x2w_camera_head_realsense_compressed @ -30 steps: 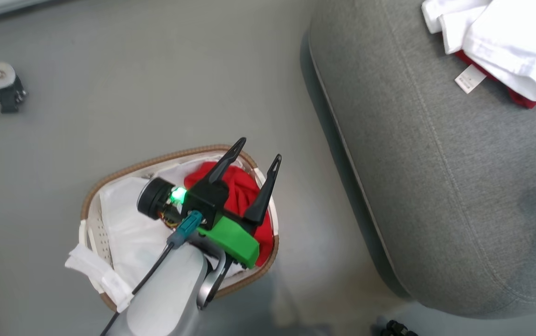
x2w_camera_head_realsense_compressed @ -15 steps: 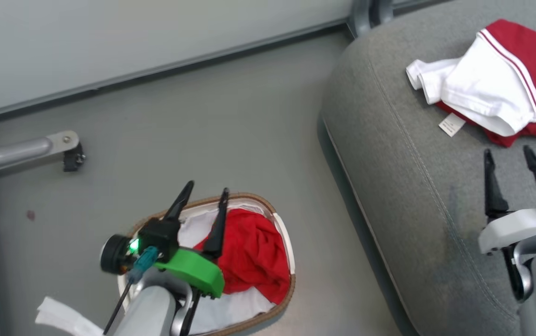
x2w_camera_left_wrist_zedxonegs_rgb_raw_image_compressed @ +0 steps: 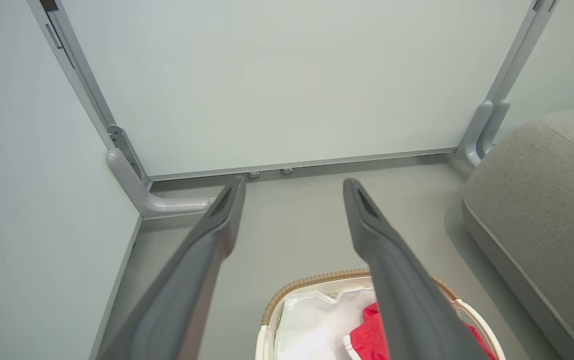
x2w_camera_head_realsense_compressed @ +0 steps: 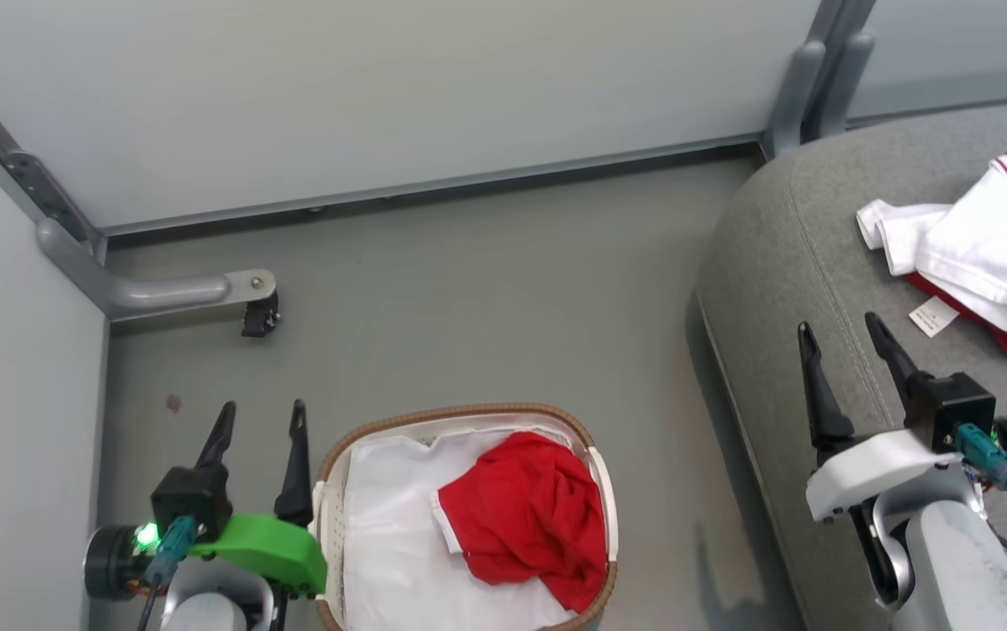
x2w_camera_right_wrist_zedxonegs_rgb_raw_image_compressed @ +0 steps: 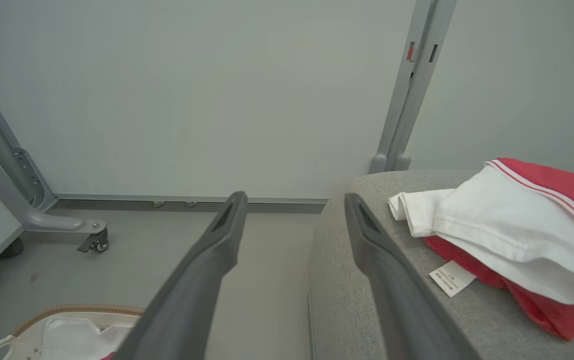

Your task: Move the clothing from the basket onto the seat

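Reading from near to far, what is given by the head view? (Reader)

At the lower left, the left gripper [x2w_camera_head_realsense_compressed: 262, 408] is seen over the floor [x2w_camera_head_realsense_compressed: 468, 289], just beside the basket [x2w_camera_head_realsense_compressed: 468, 414]. Its two fingers are spread wide and nothing is held. At the lower right, the right gripper [x2w_camera_head_realsense_compressed: 838, 324] is seen over the seat [x2w_camera_head_realsense_compressed: 775, 263], likewise spread wide and empty. In the basket, a white-edged red garment [x2w_camera_head_realsense_compressed: 525, 517] is shown crumpled on the white liner [x2w_camera_head_realsense_compressed: 380, 543], toward the side nearer the seat. Further on, the red jersey with white sleeves [x2w_camera_head_realsense_compressed: 985, 254] is laid on the seat, well apart from the basket. A label [x2w_camera_head_realsense_compressed: 932, 315] is seen on the upholstery beside it.

What is added by the wrist views? (Reader)

From the left wrist, the basket's far rim and part of the red garment are seen, partly covered by one finger. From the right wrist, print on the label can be made out but not read. A small castor [x2w_camera_right_wrist_zedxonegs_rgb_raw_image_compressed: 98, 243] is also shown under a grey bracket foot [x2w_camera_right_wrist_zedxonegs_rgb_raw_image_compressed: 62, 223].

How is the room bounded? (Reader)

The grey floor is closed off by pale wall panels [x2w_camera_head_realsense_compressed: 380, 96] joined by grey posts [x2w_camera_head_realsense_compressed: 805, 88]. The seat's rounded end is set close to one post.
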You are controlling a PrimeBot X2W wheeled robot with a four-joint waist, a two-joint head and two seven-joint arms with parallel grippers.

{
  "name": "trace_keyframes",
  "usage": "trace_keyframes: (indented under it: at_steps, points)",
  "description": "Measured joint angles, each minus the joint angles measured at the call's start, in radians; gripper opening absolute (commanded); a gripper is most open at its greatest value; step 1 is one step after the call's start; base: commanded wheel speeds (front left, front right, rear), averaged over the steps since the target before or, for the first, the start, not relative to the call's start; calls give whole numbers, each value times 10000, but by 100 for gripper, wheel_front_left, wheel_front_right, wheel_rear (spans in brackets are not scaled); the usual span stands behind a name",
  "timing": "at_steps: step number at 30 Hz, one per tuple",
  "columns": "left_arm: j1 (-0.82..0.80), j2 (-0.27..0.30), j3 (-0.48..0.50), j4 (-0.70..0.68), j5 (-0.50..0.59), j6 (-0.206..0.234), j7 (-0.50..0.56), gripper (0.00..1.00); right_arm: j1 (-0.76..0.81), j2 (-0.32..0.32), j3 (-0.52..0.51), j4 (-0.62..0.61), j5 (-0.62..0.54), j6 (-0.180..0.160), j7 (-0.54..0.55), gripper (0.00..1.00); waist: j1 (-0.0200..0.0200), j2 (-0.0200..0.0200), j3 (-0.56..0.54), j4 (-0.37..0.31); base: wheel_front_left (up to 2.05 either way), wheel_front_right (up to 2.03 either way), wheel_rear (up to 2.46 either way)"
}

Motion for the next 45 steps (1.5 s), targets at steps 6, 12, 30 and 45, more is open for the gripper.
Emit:
trace_keyframes:
  at_steps: [6,12,30,45]
  points:
    - [638,-2,658,4,295,-27,0,100,534,153,63,71,54,0,0,100,0,0,-510,225,0,0,0]
    - [1220,-12,1053,-132,382,-86,0,100,1002,196,0,71,104,0,0,100,0,0,-967,263,0,0,0]
    - [1059,-42,353,-257,-244,-203,0,100,749,226,290,-368,242,0,0,100,0,0,-594,-54,0,0,0]
    - [-2208,-56,-1053,1306,-702,-391,2,100,-1584,230,1333,-1778,895,0,0,100,0,0,2082,-727,0,0,0]
